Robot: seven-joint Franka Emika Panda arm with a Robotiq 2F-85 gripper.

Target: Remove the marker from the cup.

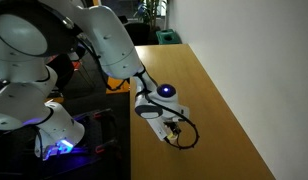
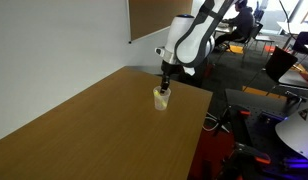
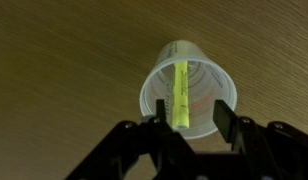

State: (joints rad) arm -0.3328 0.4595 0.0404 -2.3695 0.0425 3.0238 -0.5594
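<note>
The cup (image 3: 189,82) is a translucent whitish plastic cup standing upright on the wooden table. The yellow marker (image 3: 180,92) leans inside it, its upper end toward me. In the wrist view my gripper (image 3: 192,125) is right above the cup's near rim. Its two dark fingers are spread wide with the marker's end between them, close to the left finger and not pinched. In an exterior view the cup (image 2: 161,97) sits just under the gripper (image 2: 166,82). In the other exterior view the gripper (image 1: 172,128) hides most of the cup.
The cup stands near the wooden table's edge (image 2: 199,120). A wall (image 2: 54,40) borders the table's far side. Chairs and equipment (image 2: 279,60) lie beyond the table edge, by the arm's base (image 1: 54,135).
</note>
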